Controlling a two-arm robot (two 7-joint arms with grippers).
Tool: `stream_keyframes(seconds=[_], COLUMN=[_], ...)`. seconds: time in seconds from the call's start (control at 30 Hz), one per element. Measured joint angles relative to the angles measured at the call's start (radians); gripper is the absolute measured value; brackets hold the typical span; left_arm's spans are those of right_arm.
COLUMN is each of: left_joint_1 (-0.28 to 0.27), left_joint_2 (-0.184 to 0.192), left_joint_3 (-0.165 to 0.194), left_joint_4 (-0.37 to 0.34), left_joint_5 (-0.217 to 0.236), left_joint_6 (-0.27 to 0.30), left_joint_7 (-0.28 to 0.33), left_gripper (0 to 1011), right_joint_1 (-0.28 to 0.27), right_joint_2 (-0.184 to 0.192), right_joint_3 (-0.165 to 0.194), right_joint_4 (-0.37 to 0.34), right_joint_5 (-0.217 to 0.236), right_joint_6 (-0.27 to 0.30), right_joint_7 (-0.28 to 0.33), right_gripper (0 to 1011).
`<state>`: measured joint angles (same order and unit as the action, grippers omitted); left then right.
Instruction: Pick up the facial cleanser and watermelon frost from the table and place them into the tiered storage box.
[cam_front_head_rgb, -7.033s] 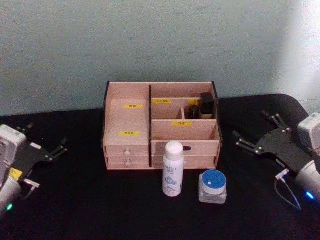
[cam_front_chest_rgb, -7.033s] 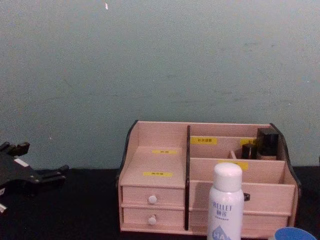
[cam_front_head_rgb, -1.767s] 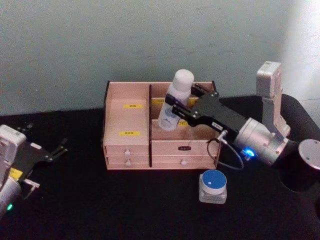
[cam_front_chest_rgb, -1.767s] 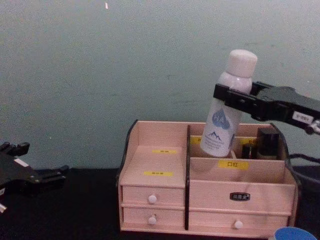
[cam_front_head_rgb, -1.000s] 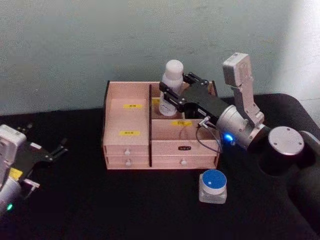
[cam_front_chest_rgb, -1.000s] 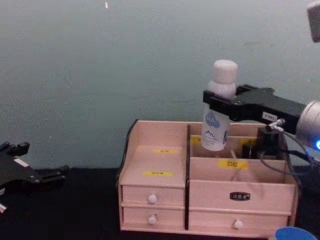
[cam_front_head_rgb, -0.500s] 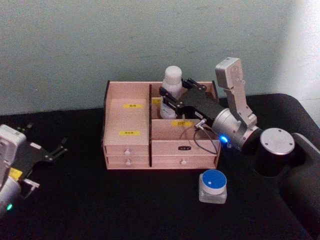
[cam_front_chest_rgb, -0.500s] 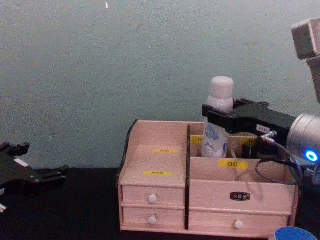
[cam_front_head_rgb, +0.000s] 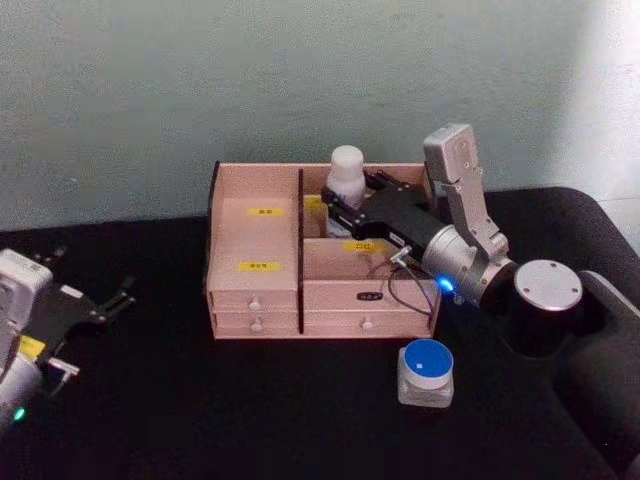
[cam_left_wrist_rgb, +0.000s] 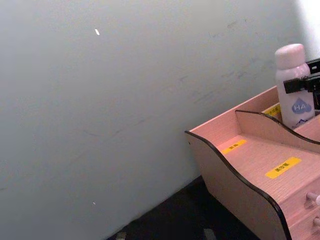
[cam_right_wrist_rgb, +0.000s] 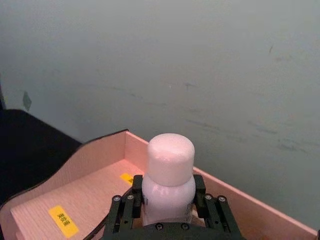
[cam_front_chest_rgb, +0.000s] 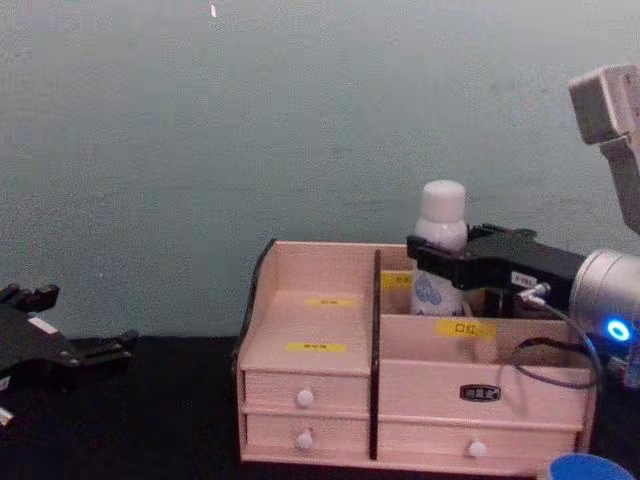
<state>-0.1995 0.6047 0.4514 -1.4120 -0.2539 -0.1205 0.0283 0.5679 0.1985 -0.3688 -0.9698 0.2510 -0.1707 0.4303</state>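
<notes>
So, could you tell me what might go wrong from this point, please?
1. The right gripper is shut on the facial cleanser, which stands tall above the tiered storage box's back compartment. If its base isn't seated on release, it may topple.
2. The watermelon frost sits on the table close to the right arm, so a low retreat could knock it.
The left gripper is parked at the left.

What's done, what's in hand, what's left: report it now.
Done: nothing released yet. In hand: the right gripper is shut on the facial cleanser, upright, its base down in a rear compartment of the tiered storage box. Left: let go, then box the watermelon frost, on the table in front. The left gripper sits parked at the left.
</notes>
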Motion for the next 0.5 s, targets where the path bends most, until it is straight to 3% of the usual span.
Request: stream_keyframes(seconds=[0.5], left_joint_1=[0.000], left_joint_2=[0.000], left_joint_3=[0.000], left_joint_4=[0.000], left_joint_5=[0.000], left_joint_6=[0.000], left_joint_7=[0.000], left_gripper=[1001], right_joint_1=[0.006], right_joint_2=[-0.004], right_joint_3=[0.006], right_joint_4=[0.016], right_joint_5=[-0.007], right_joint_6=[0.020], right_joint_7=[0.010], right_gripper=[594])
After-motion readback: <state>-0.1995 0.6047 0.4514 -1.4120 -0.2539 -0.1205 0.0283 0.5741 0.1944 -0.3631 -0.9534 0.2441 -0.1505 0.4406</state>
